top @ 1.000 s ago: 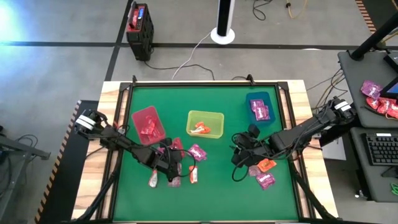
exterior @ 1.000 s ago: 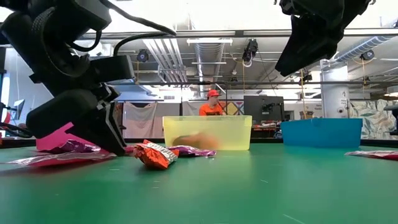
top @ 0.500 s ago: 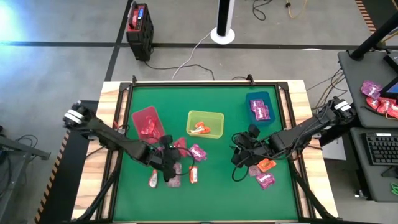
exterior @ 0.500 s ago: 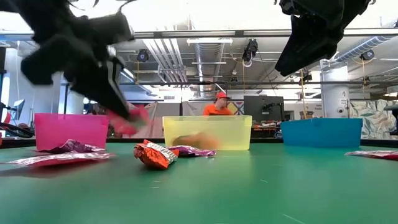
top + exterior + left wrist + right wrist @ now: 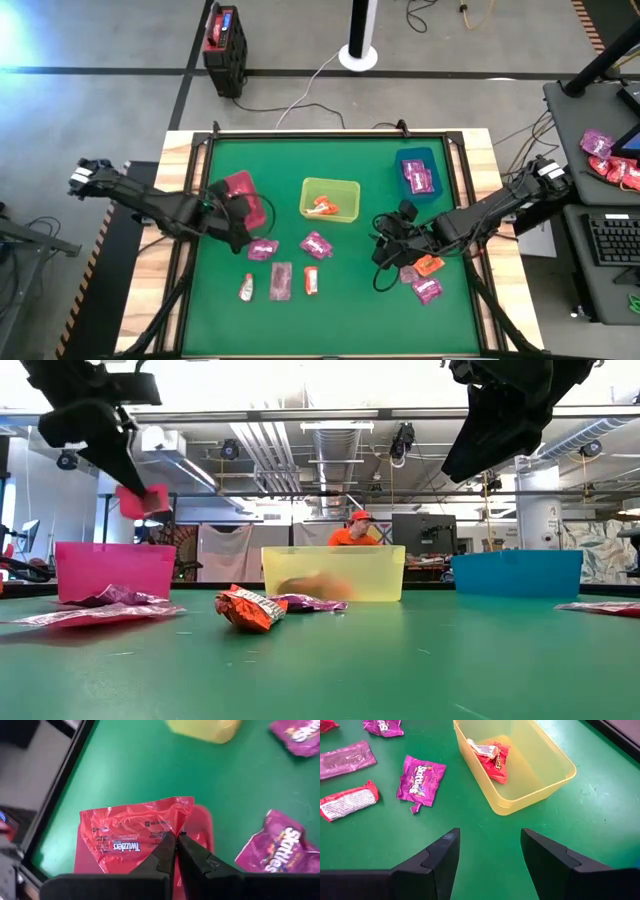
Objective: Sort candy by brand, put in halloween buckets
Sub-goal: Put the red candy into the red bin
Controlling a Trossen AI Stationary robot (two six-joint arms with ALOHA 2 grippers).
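The left claw (image 5: 176,851) is clamped on a red Twizzlers packet (image 5: 132,840), its two fingers pinched together on the wrapper's edge, and it hangs in the air with the crimson bin (image 5: 243,196) directly beneath it — the low view shows the packet (image 5: 140,500) held well above that bin's rim (image 5: 115,571). Just beyond the left claw, on the green table (image 5: 350,300), lies a magenta Skittles packet (image 5: 263,248), and a second one (image 5: 316,245) sits a little farther off toward the yellow-green bin (image 5: 330,199). Nearer the table's front edge, below the left claw, three more packets lie in a row: an orange-and-white one (image 5: 246,289), a dull reddish-pink one (image 5: 281,281) and another orange-and-white one (image 5: 311,280). The right claw (image 5: 490,852) hovers with its fingers spread apart and nothing between them, the yellow-green bin ahead of it holding orange wrapped candy (image 5: 492,757). Close beside the right claw, toward the table's front, lie an orange packet (image 5: 430,265) and a magenta one (image 5: 428,290). The teal-blue bin (image 5: 416,173) — well behind the right claw — holds magenta packets.
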